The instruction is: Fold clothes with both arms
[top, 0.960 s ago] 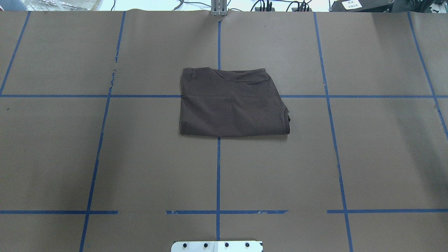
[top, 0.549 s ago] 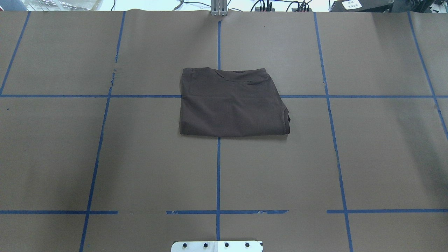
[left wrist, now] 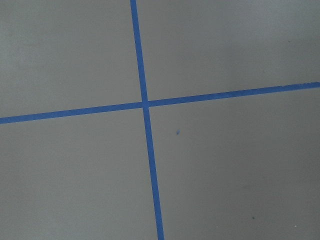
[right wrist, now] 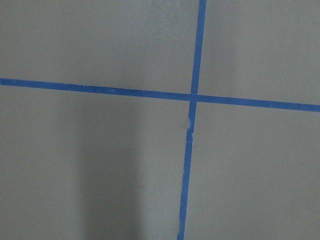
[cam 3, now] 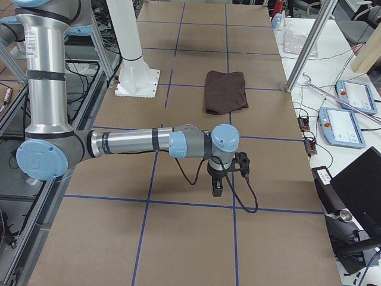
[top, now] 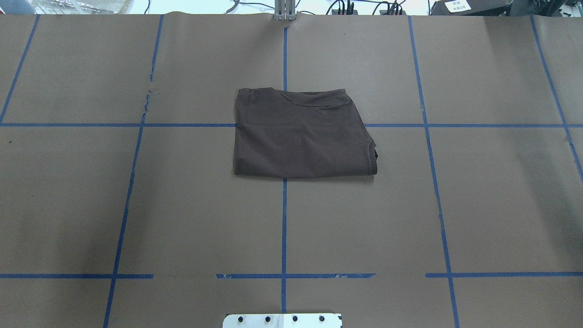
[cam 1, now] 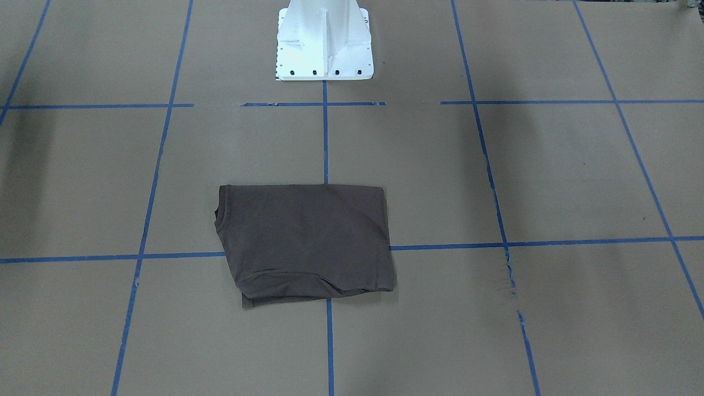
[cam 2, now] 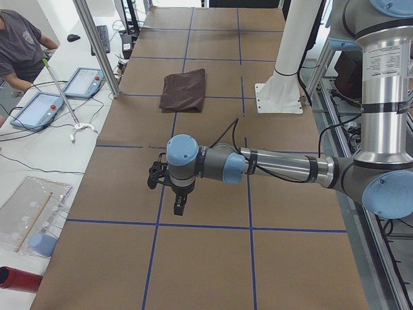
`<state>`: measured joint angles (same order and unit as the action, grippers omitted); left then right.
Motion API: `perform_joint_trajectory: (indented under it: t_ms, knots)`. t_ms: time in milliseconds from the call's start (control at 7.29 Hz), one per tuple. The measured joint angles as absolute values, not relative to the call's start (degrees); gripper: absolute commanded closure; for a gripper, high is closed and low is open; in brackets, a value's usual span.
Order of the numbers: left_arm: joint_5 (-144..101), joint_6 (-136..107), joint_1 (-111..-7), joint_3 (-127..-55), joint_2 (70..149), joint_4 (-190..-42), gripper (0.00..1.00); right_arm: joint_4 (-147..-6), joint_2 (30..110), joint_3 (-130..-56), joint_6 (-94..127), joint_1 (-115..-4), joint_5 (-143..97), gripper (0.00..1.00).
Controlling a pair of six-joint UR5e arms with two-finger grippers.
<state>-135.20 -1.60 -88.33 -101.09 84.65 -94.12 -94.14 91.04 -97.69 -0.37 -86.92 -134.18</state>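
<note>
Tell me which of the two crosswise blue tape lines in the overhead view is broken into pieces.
The crosswise line nearest the white pedestal: it has two gaps, while the farther line runs whole up to the T-shirt.

The table is covered with brown paper marked into a grid by blue tape lines. Note the torn tape on one line. A white bolted pedestal stands near the table's edge, on the centre line. On the white bench beside the table you have the far tablet and the near tablet, both blue-framed, close to an aluminium post. A clear plastic tray lies further along. A person sits at the tablets.
</note>
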Motion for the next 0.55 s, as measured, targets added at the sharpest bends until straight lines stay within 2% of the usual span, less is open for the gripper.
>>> perform_joint_trajectory:
  t_ms: [549]
  knots:
    - [-130.82,-1.75,-88.33,-99.68,84.65,-95.94,0.00,-94.13,90.97,-97.65,-0.44,-86.93,-134.17,0.00]
